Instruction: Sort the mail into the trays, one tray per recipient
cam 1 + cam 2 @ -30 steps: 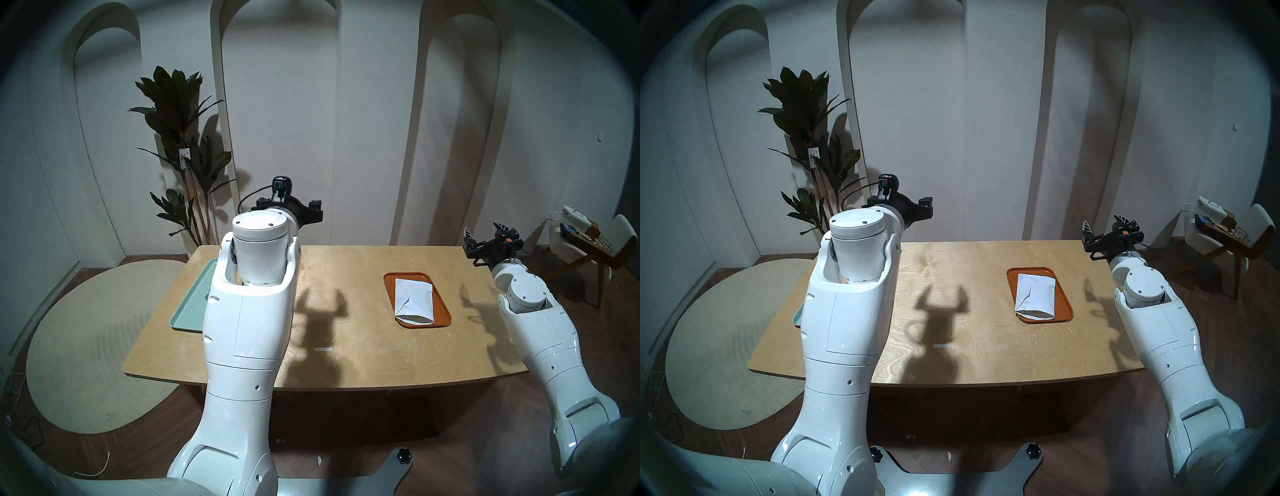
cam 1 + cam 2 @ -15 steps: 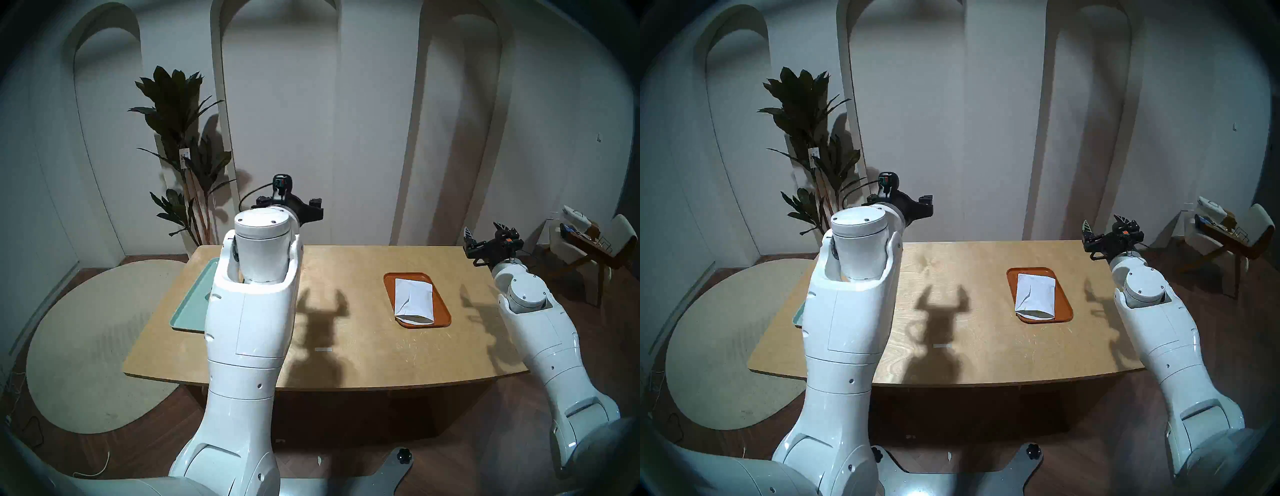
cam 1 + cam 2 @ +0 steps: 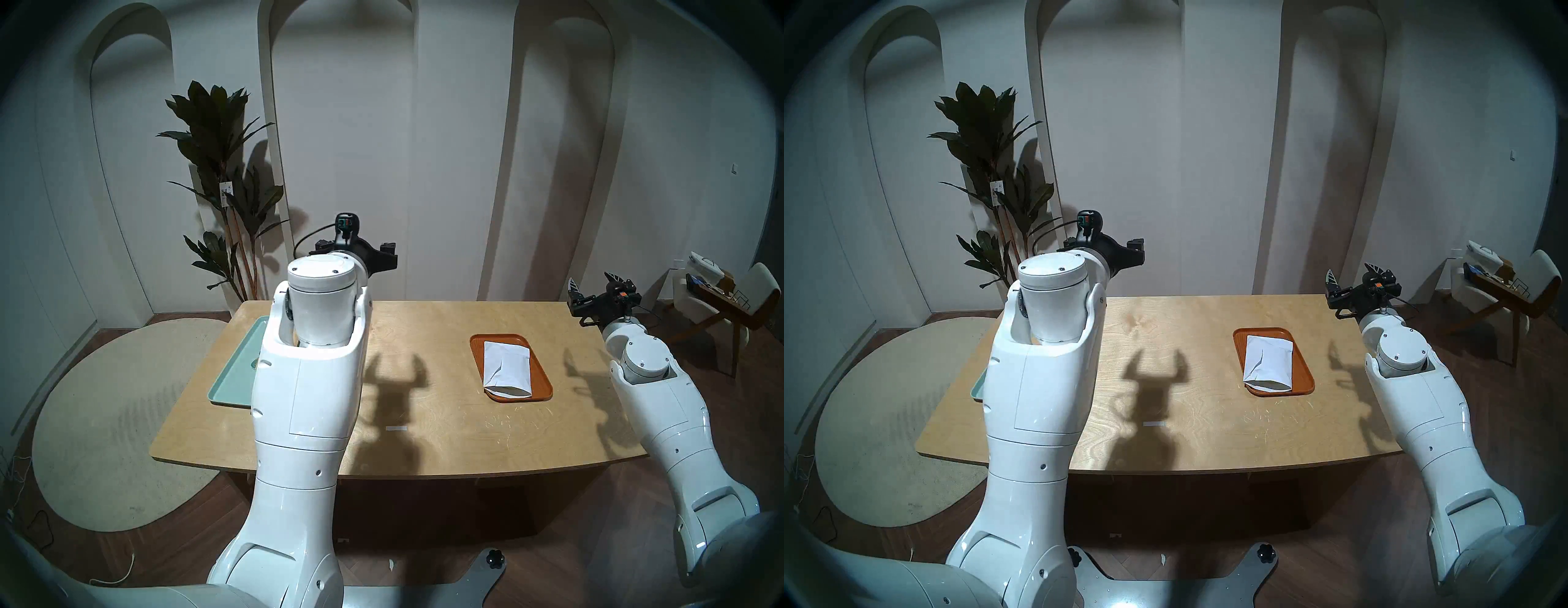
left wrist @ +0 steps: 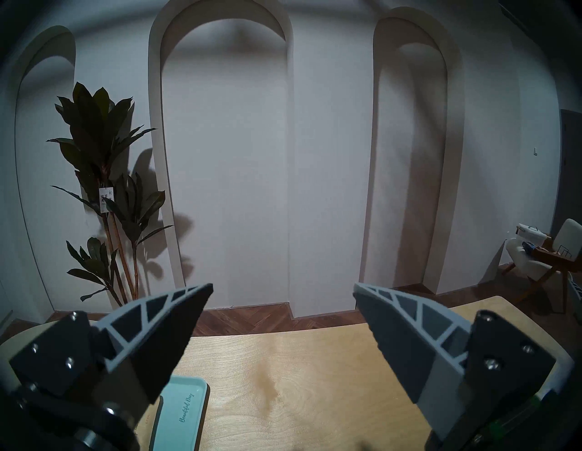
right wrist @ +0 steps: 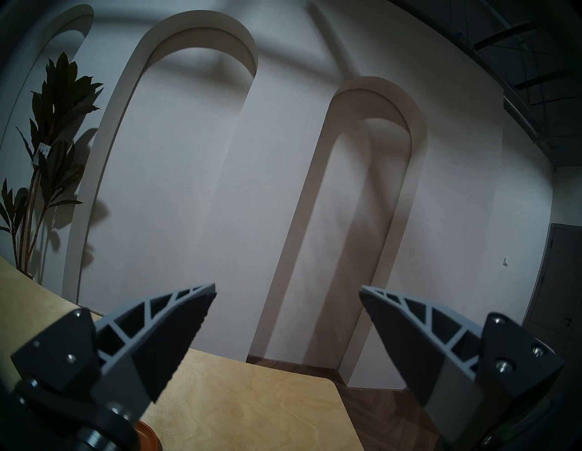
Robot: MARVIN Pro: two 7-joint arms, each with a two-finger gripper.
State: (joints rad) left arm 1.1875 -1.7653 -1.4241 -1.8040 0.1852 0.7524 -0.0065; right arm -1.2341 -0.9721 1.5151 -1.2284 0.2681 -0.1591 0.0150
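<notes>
The creased white envelope [image 3: 507, 368] lies in the orange-brown tray [image 3: 544, 382] on the right half of the table; both show in the other head view too, envelope [image 3: 1269, 361] and tray [image 3: 1305, 373]. The mint-teal tray [image 3: 235, 373] lies at the table's left, mostly hidden behind my left arm; its far end shows in the left wrist view [image 4: 184, 409]. The brown kraft envelope is only partly visible. My left gripper [image 4: 282, 286] is open and empty, raised above the table's far left. My right gripper [image 5: 288, 288] is open and empty, raised over the far right corner [image 3: 592, 280].
A small white tape strip [image 3: 396, 428] lies on the wooden table [image 3: 424, 322] near the front middle. A tall plant [image 3: 220, 170] stands behind the table's left corner. A chair with clutter [image 3: 721, 305] is at the right; a rug [image 3: 106, 424] is on the floor at left.
My left arm has shifted very slightly to the right. Nothing else has visibly moved.
</notes>
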